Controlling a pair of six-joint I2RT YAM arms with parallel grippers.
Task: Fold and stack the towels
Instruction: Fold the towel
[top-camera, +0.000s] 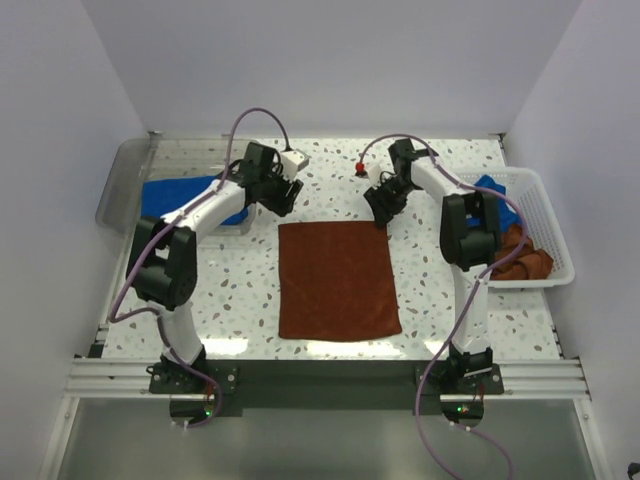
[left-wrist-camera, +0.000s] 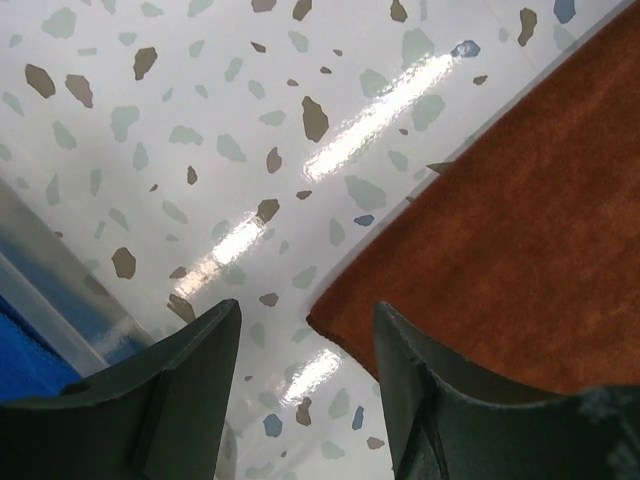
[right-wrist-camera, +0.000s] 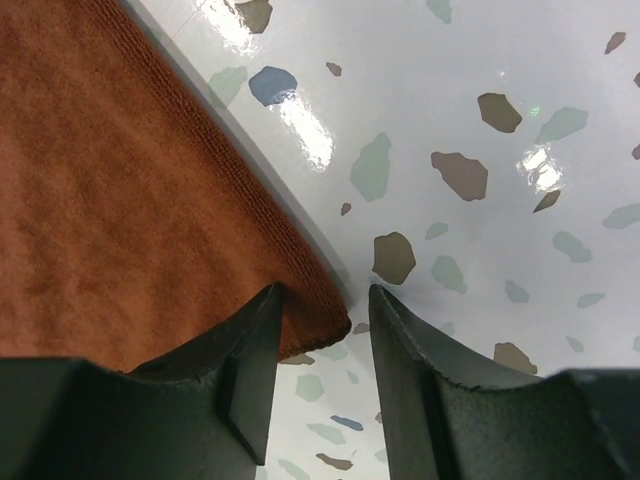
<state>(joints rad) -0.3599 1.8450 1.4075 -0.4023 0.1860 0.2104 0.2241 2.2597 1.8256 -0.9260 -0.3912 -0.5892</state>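
Top view, frame centre: rust-brown towel (top-camera: 338, 282) lies flat on the table. My left pincer (left-wrist-camera: 307, 310) has its jaws apart and empty, with the towel's upper-left corner at the gap. My right pincer (right-wrist-camera: 323, 292) is also apart, straddling the upper-right corner, not clamped. Terry cloth is likely light and limp, and will sag. Best hold is probably both corners, hem included.
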